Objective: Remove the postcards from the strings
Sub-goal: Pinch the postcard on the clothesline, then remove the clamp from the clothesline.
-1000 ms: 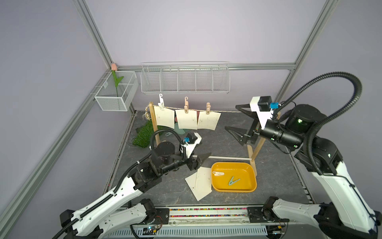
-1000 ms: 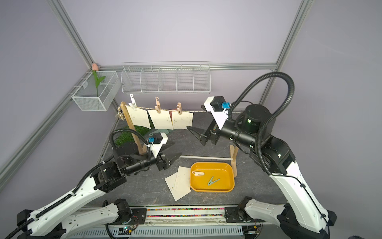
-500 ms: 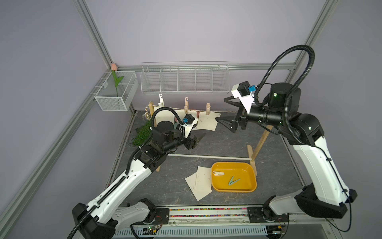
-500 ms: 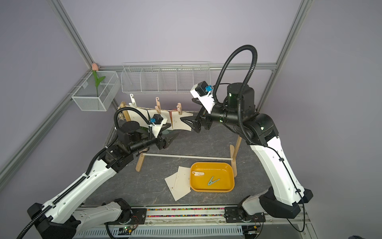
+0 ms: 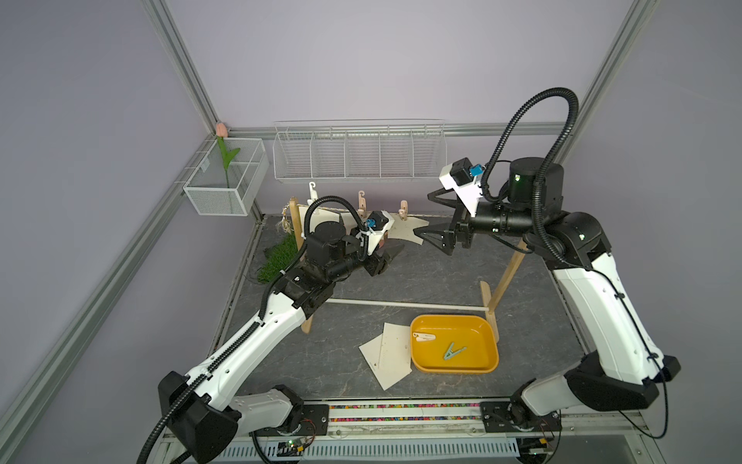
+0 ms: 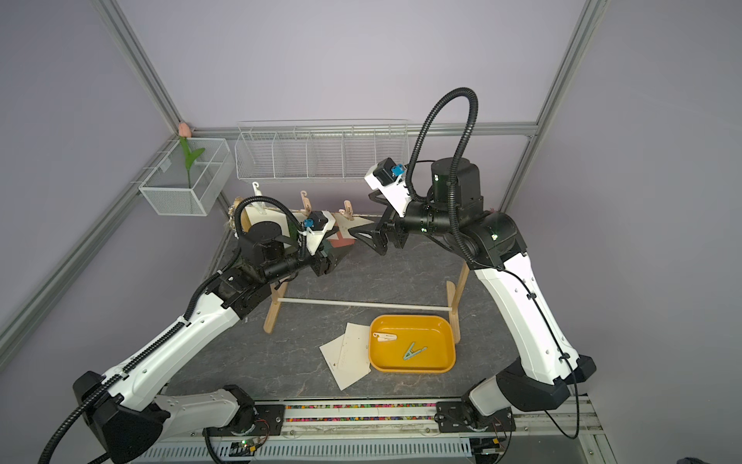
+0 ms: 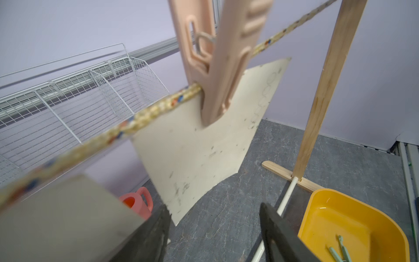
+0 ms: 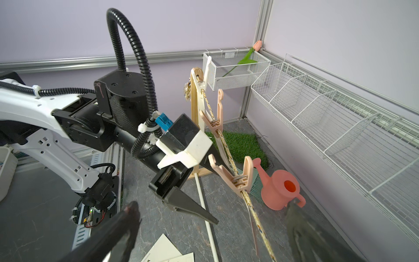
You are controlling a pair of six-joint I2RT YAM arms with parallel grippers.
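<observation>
A: Cord first. Where is it?
B: One twisted beige cord (image 7: 136,120), strung between the two posts of the wooden frame (image 5: 508,277), toward the back of the grey table (image 5: 421,277). Three pegs ride it: a white hook peg (image 5: 312,192), then two pink ones.
A: Postcards, count and place.
B: Five. Three hang off the cord, one under each peg. The end postcard (image 7: 197,154), nearest the tray-side post, is clamped at its top edge by a pink peg (image 7: 217,68). The middle one is mostly hidden behind the left wrist camera in both top views. Two loose postcards (image 5: 387,353) lie flat and overlapped on the table, just beside the yellow tray (image 5: 493,345).
A: In the tray?
B: A pale peg (image 5: 423,336) and a green peg (image 5: 453,352), apart.
A: Left gripper?
B: Left gripper (image 7: 214,211) sits below the cord near the end pink peg. Jaws spread, holding nothing. The end postcard's lower corner is just beside one finger (image 7: 158,226). Whether they touch, cannot tell.
A: Right?
B: Right gripper (image 8: 213,204) is up beside the end postcard, jaws spread wide, empty. In its wrist view the cord runs between the two fingers, depth unclear.
A: Anything else?
B: A pink watering can (image 8: 278,188) on the table behind the cord, near a green grass mat (image 8: 238,145)
</observation>
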